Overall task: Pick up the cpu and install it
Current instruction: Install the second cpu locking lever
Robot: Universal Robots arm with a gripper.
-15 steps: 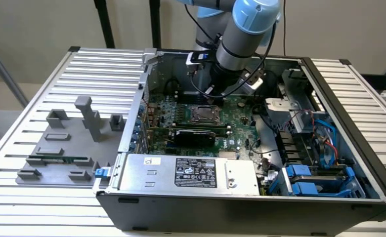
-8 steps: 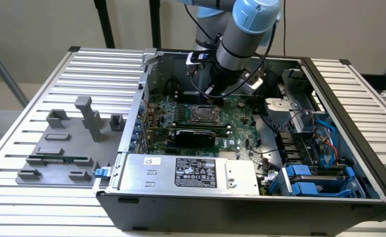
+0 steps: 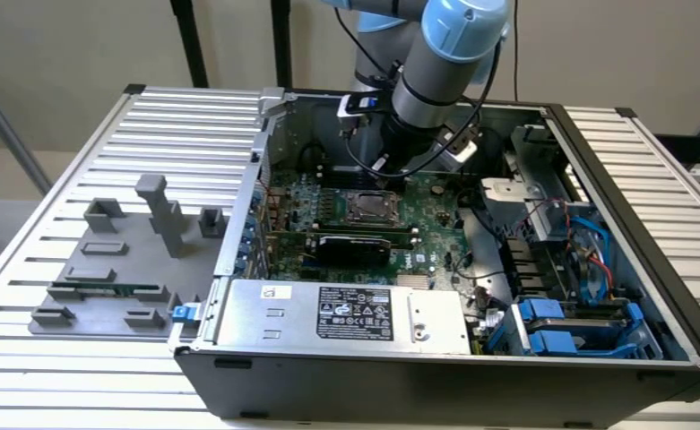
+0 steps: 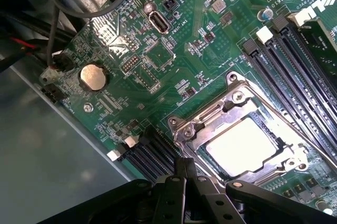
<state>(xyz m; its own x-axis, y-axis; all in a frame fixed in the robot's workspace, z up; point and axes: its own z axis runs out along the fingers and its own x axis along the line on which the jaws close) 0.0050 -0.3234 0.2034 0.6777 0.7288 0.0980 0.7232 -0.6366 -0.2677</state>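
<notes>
The cpu [image 4: 241, 146], a flat square chip with a silver-grey top, lies inside the metal socket frame [image 4: 196, 124] on the green motherboard [image 4: 174, 55]. In the exterior view the cpu [image 3: 367, 205] sits in the middle of the board inside the open computer case. My gripper [image 4: 186, 167] hovers just beside a corner of the socket, its black fingers pressed together with nothing between them. The exterior view has the gripper [image 3: 384, 172] hanging from the arm just above and behind the socket.
A silver power-supply box [image 3: 338, 313] fills the case's front. Blue drive brackets [image 3: 565, 327] and cables crowd the exterior view's right. A black card [image 3: 352, 245] stands in front of the socket. Grey fixtures with a green memory stick [image 3: 105, 289] lie on the slatted table [image 3: 38, 376].
</notes>
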